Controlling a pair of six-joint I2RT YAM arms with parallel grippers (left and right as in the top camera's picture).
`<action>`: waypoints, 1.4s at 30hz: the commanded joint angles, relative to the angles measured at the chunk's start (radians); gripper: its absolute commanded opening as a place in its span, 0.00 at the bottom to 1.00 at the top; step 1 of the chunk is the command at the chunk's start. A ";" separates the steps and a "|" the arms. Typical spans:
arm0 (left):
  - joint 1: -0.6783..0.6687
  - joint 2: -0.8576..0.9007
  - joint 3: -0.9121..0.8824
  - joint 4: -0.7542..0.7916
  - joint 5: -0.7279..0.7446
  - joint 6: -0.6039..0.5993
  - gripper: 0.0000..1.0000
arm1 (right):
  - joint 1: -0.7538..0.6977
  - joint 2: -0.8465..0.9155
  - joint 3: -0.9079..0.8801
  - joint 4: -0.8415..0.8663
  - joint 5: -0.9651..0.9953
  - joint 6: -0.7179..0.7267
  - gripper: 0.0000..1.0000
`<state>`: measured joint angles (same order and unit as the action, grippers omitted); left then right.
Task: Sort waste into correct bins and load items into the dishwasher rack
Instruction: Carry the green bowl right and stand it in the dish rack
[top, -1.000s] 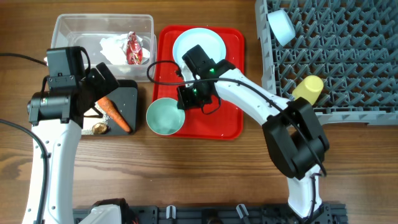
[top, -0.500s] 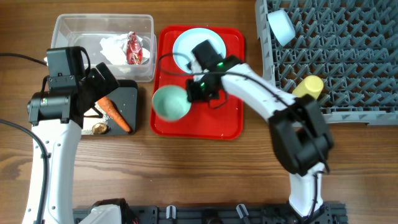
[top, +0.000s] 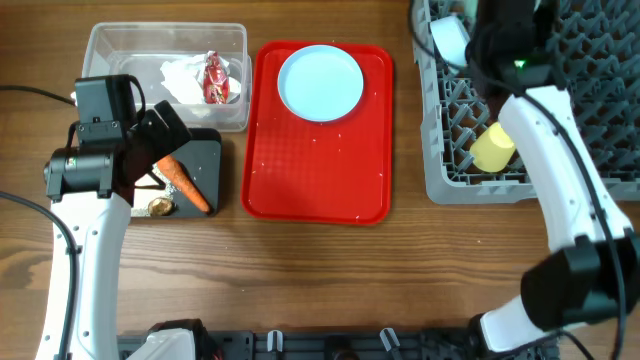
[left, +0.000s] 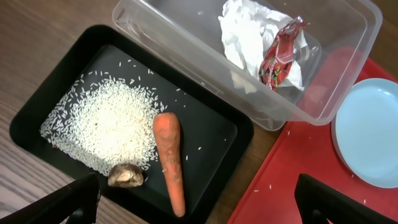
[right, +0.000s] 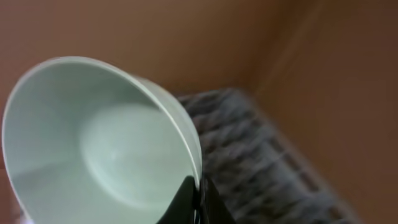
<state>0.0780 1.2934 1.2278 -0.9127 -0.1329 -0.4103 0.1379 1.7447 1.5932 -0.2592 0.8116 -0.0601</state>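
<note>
Since the preceding frames the right arm has swung from the red tray (top: 320, 190) to above the dishwasher rack (top: 570, 130), taking the pale-green bowl (right: 93, 143) with it; the light-blue plate (top: 320, 82) rests on the tray. The right gripper (right: 196, 190) pinches the rim of the tilted bowl. In the rack are the light-blue bowl (top: 450, 38) at the far left corner and the yellow cup (top: 494, 148) near the front edge. The left gripper (left: 198, 186) has its fingers spread wide, holding nothing, above the black tub (left: 211, 124). That tub contains rice grains (left: 112, 127), the carrot (left: 171, 158) and the brown lump (left: 124, 176). The clear tub (left: 336, 37) holds the napkin (left: 245, 31) and the red wrapper (left: 278, 56).
</note>
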 joint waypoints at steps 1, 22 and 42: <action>0.005 0.003 0.008 0.002 0.001 -0.017 1.00 | -0.017 0.121 0.003 0.193 0.211 -0.330 0.04; 0.005 0.003 0.008 0.002 0.001 -0.017 1.00 | -0.111 0.451 0.002 0.570 0.302 -0.811 0.04; 0.005 0.003 0.008 0.002 0.001 -0.017 1.00 | 0.012 0.457 0.002 0.375 0.160 -0.678 0.67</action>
<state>0.0780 1.2934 1.2278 -0.9131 -0.1326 -0.4103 0.1287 2.1868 1.5986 0.1116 1.0004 -0.7261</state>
